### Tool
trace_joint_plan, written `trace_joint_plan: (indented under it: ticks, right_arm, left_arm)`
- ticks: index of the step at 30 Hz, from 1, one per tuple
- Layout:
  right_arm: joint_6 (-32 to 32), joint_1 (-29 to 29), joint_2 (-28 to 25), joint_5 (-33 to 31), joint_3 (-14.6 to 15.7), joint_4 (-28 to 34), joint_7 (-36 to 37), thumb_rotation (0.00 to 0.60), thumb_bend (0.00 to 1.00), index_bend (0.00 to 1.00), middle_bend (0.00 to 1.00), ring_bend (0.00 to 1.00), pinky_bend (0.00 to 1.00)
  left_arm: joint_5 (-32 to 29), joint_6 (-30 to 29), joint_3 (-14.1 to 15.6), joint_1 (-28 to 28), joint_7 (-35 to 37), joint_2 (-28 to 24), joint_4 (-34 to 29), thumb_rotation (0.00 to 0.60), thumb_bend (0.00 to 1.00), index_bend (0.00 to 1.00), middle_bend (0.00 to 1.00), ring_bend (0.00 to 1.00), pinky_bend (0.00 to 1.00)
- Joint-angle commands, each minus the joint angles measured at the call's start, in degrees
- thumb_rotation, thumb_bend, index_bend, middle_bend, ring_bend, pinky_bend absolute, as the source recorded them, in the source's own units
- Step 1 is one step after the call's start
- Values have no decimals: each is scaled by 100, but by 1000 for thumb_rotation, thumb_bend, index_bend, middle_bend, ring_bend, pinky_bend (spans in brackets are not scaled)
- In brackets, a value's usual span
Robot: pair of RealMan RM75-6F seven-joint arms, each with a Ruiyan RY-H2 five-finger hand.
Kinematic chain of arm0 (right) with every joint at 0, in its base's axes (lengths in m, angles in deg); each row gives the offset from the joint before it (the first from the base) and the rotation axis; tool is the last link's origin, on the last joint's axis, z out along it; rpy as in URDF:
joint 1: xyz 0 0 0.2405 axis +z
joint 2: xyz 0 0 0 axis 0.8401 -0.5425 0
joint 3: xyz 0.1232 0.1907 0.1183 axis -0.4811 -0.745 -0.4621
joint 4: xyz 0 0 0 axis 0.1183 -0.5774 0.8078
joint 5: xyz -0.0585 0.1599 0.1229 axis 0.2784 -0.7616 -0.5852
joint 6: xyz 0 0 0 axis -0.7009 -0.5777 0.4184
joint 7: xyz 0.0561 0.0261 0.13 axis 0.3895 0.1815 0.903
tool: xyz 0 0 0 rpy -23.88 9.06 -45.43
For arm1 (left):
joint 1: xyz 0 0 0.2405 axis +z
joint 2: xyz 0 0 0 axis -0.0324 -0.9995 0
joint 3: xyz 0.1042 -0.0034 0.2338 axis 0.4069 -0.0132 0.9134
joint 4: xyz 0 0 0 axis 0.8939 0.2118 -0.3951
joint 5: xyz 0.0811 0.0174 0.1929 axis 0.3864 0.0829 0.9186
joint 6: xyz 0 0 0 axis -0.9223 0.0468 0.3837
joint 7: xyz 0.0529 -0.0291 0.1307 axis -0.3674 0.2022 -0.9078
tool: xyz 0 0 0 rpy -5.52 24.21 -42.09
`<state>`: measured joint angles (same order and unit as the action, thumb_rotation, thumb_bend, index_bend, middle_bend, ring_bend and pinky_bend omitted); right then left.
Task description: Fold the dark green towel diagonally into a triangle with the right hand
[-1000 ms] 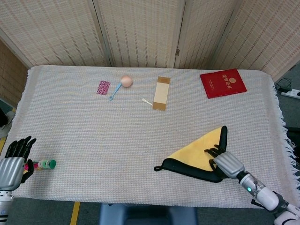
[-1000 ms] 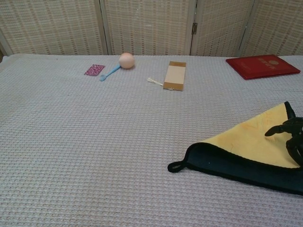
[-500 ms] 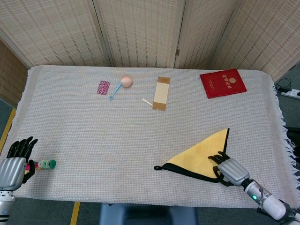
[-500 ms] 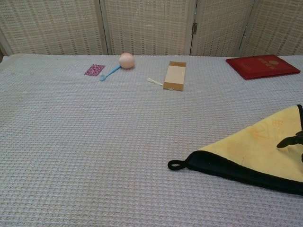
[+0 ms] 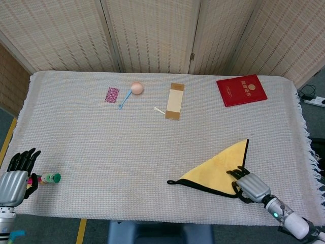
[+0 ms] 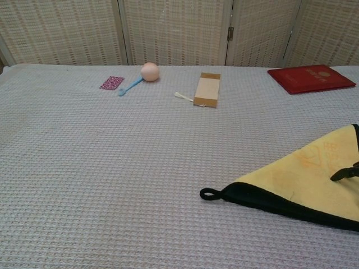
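Note:
The towel point(image 5: 219, 166) lies folded into a triangle near the front right of the table, yellow face up with a dark green border, its hanging loop point(image 6: 207, 194) pointing left. My right hand point(image 5: 250, 185) lies at the triangle's near right corner, fingers spread and resting on the cloth edge. In the chest view only a dark fingertip of the right hand point(image 6: 346, 172) shows over the towel point(image 6: 303, 176) at the right border. My left hand point(image 5: 15, 178) sits at the front left table edge with its fingers apart and nothing in its grasp.
A small green-capped item point(image 5: 48, 178) lies beside the left hand. At the back are a red booklet point(image 5: 241, 90), a tan cardboard piece point(image 5: 174, 100), a white stick point(image 5: 159, 110), a pink ball on a blue handle point(image 5: 136, 88) and a pink patterned card point(image 5: 111, 94).
The towel's upper layer has settled flat into a triangle. My right hand drew back toward the front right edge, off most of the cloth. The left hand stayed put.

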<state>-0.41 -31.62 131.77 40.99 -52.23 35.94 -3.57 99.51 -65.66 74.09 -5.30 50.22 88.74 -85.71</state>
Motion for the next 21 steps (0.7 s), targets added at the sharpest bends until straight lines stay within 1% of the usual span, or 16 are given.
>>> trace_joint_plan:
  ticks: [1, 5, 10, 13, 16, 17, 19, 21]
  right_arm:
    - [69, 5, -91, -15, 26, 107, -60, 600, 469, 426, 62, 70, 0]
    - [22, -29, -196, 24, 41, 220, -123, 600, 469, 341, 32, 57, 0]
    - [-205, -118, -358, 99, 29, 370, -135, 600, 470, 275, 15, 44, 0]
    - [-459, -198, -543, 177, 16, 537, -109, 600, 469, 248, 4, 35, 0]
    - [-915, -352, -772, 244, -42, 762, 8, 600, 469, 203, 0, 24, 0]
    - [-1186, -450, -841, 248, -105, 838, 86, 600, 469, 187, 0, 21, 0]
    - [-1727, -648, -856, 236, -268, 867, 188, 600, 470, 151, 0, 13, 0]
    - [-2448, -939, -730, 118, -556, 777, 171, 600, 470, 111, 0, 5, 0]
  left_arm:
    - [-18, 12, -7, -3, 4, -1, 5, 600, 836, 0, 60, 0, 0]
    - [-58, 55, -17, -19, -2, 3, 11, 600, 834, 0, 61, 0, 0]
    - [-79, 93, -21, -37, -13, 14, 27, 600, 832, 0, 61, 0, 0]
    - [-88, 81, -27, -32, -19, 12, 24, 600, 831, 0, 60, 0, 0]
    - [-90, 70, -30, -28, -24, 11, 20, 600, 829, 0, 61, 0, 0]
    - [-90, 70, -30, -29, -29, 12, 18, 600, 829, 0, 61, 0, 0]
    - [-92, 77, -29, -32, -44, 18, 17, 600, 829, 0, 61, 0, 0]
    - [-92, 101, -17, -39, -70, 26, 5, 600, 829, 0, 61, 0, 0]
